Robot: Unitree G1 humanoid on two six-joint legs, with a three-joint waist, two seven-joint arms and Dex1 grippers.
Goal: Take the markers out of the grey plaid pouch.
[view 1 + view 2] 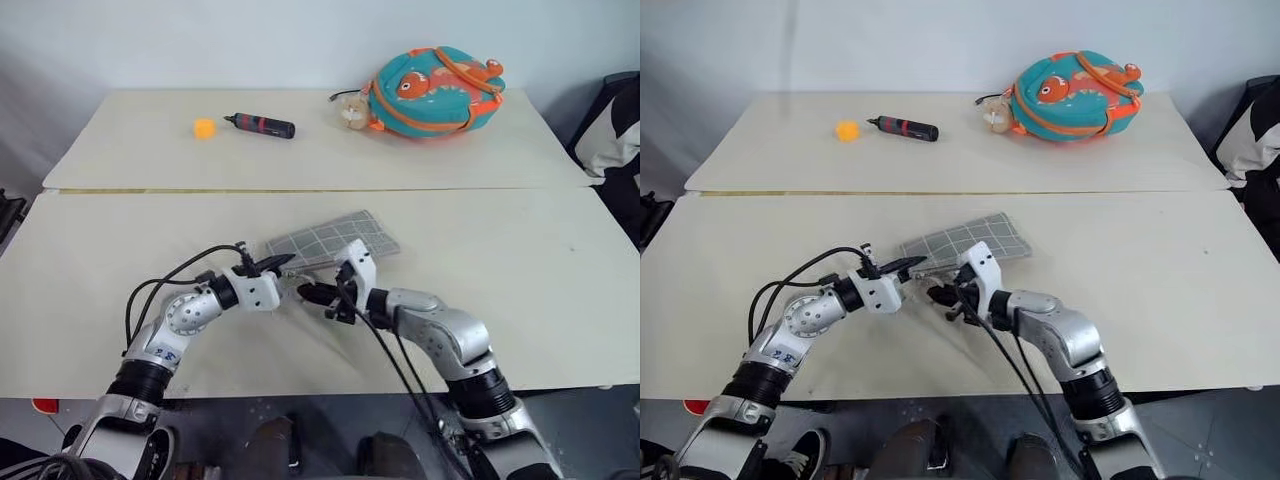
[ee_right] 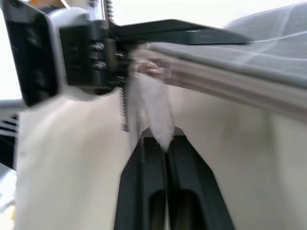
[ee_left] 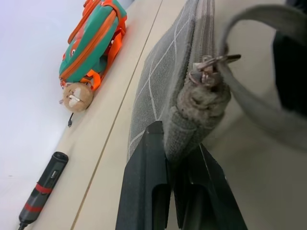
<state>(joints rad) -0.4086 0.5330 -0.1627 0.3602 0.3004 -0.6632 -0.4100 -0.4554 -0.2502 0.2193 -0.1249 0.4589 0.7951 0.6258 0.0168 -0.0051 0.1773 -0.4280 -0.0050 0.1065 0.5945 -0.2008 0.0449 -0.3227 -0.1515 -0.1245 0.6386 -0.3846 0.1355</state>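
Note:
The grey plaid pouch (image 1: 335, 240) lies flat near the middle of the front table, its zip (image 3: 204, 28) closed along one edge. My left gripper (image 1: 285, 262) is shut on the pouch's near corner, and the left wrist view shows its fingers (image 3: 148, 163) pinching the fabric end below the zip pull (image 3: 211, 64). My right gripper (image 1: 305, 292) sits just in front of that corner, shut at the grey loop (image 2: 151, 108) that hangs from the zip pull. The markers are hidden.
On the far table sit a teal-and-orange fish backpack (image 1: 435, 92) at the right, a black-and-red pen-shaped tool (image 1: 262, 125) and a small orange ball (image 1: 204, 128) at the left. A seam (image 1: 300, 190) divides the two tables. A black-and-white object (image 1: 620, 130) stands past the right edge.

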